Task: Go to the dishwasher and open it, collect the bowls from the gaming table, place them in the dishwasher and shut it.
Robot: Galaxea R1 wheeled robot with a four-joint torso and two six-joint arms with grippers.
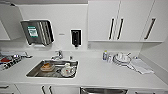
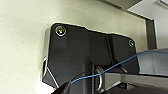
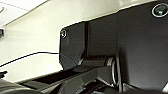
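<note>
The dishwasher (image 1: 103,90) shows as a strip of stainless steel at the lower edge of the head view, set under the white bench (image 1: 100,72) a little to the right of the sink (image 1: 52,68). Just its top band is in sight, so its door looks shut, and the step in hand is judged to be reaching and opening it.

In the sink lie a few dishes, among them a brownish container (image 1: 47,66) and a white cup (image 1: 67,66). A tap (image 1: 59,54) stands behind the basin. To the right on the bench are a small bottle (image 1: 105,55), a stack of white crockery (image 1: 121,59) and a folded cloth (image 1: 141,66). On the wall hang a paper towel dispenser (image 1: 37,32) and a dark soap dispenser (image 1: 76,37), with white wall cabinets (image 1: 120,20) to the right.

Whether the left gripper and the right gripper are open or closed, I cannot tell: the wrist views give dark robot housing, a thin blue cable (image 2: 112,67) and pale wall.

To open the door well, the robot likely needs to back off or bend so the whole front panel and its bar handle come into view, then hook the handle near its middle and pull outward and down evenly, leaving room for the door to swing.
</note>
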